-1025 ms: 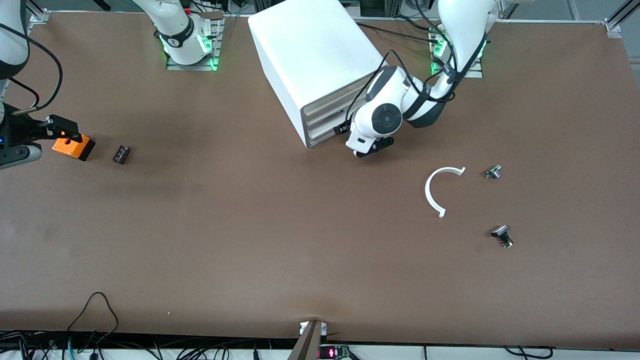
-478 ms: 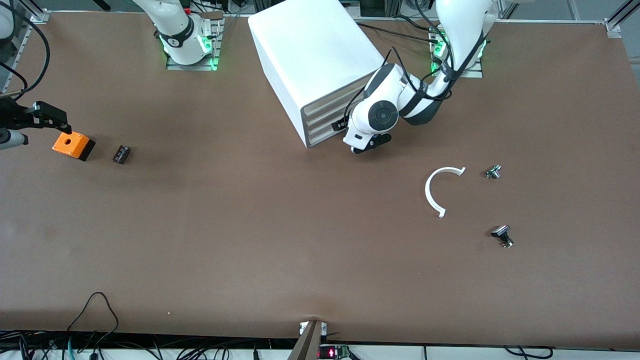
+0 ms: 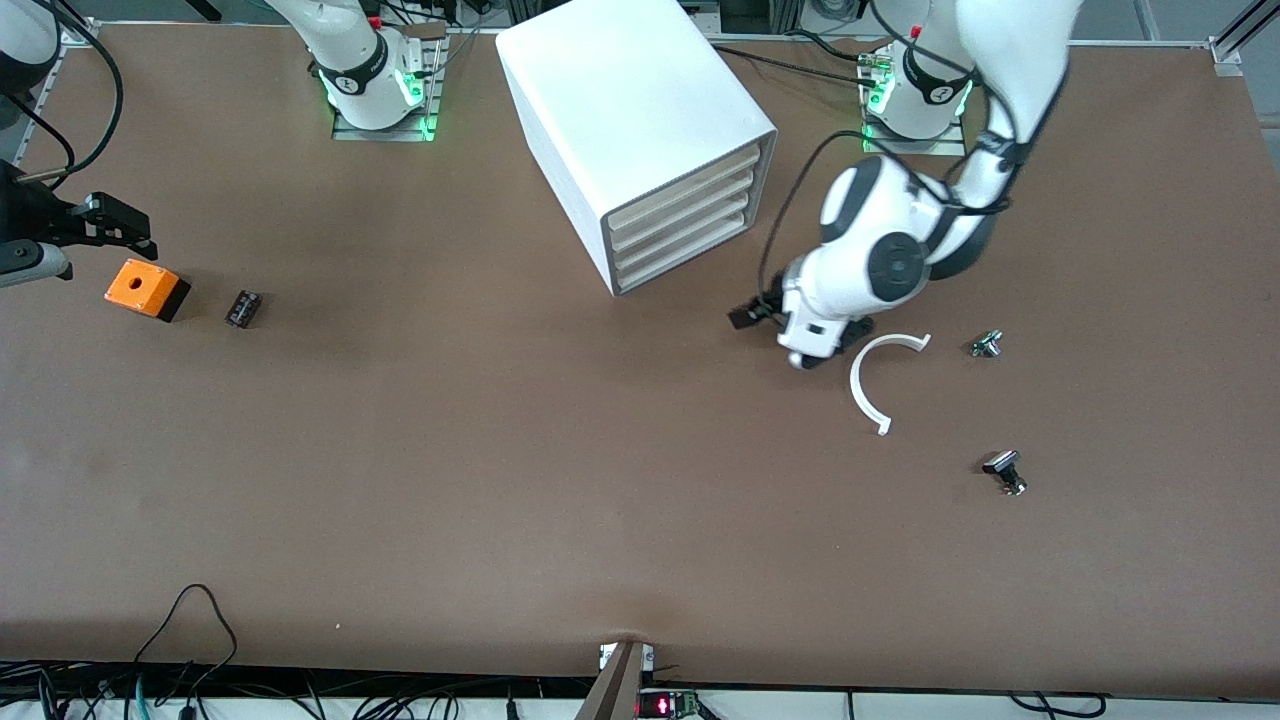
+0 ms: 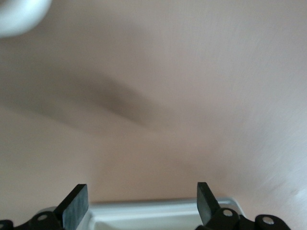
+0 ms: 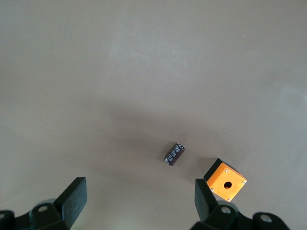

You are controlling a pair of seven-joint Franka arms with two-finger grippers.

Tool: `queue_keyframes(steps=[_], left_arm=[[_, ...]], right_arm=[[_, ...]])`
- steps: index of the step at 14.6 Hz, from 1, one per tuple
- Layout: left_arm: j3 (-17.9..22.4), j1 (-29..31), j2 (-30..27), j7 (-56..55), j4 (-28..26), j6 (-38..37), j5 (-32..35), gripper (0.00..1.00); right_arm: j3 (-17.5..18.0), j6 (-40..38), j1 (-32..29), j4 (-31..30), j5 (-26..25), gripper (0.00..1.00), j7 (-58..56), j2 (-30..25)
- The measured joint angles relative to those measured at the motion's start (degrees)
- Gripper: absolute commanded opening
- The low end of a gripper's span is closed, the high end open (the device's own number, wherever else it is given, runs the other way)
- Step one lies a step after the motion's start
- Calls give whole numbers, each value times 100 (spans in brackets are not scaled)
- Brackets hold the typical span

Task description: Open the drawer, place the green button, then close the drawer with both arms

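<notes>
The desk (image 3: 500, 480) is a wide brown top with both arm bases along its farther edge. The cabinet (image 3: 640, 130), a big white box, stands near the middle of that edge, turned at an angle, with four cream fronts stacked on its face. The drawer (image 3: 690, 258) is the lowest of them and sits flush and shut like the three above.

The left arm (image 3: 940, 210) reaches down from its base toward the desk between the cabinet and the white arc. The left gripper (image 3: 815, 355) hangs well above bare desk just beside one end of that arc; its fingers (image 4: 74, 203) stand wide apart in the left wrist view, with nothing between them.

The right arm (image 3: 25, 40) comes in at the right arm's end of the desk. The right gripper (image 3: 130, 235) hovers above the orange box, its jaws spread and empty; its fingers (image 5: 72, 196) show apart in the right wrist view.

The white arc (image 3: 870, 385), a curved open ring piece, lies flat toward the left arm's end. The orange box (image 3: 146, 289), with a hole in its top, sits near the right arm's end edge, and a small black block (image 3: 243, 308) lies just beside it.

The black-capped button (image 3: 1004, 470) lies on its side nearer the camera than the arc. The button (image 3: 987, 344), green-capped, lies on the desk near the arc's other end, toward the left arm's end, well apart from the drawer.
</notes>
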Motion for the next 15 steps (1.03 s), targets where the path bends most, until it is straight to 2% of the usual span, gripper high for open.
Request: queue_keyframes(steps=[4,6,11,13,15], left_arm=[[251,389,-809,587,90,-597,544,100],[557,389,-1225,1303,205,-1120,638,100],[1091,447,-2316,3124,273,-1900,1508,100],[1185,448,-2601,3465,369,-2264,1722,100],[1265,459,-2648,3611,694,-2735,1772,100]], right_arm=[[11,51,0,-53,0,100,0,7],[34,122,0,-83,2,100,0,9],[119,283,0,-239,3,100,-18,-79],[124,280,0,-219,2,100,-145,-97],[122,275,-1,-213,2,100,-193,-97]])
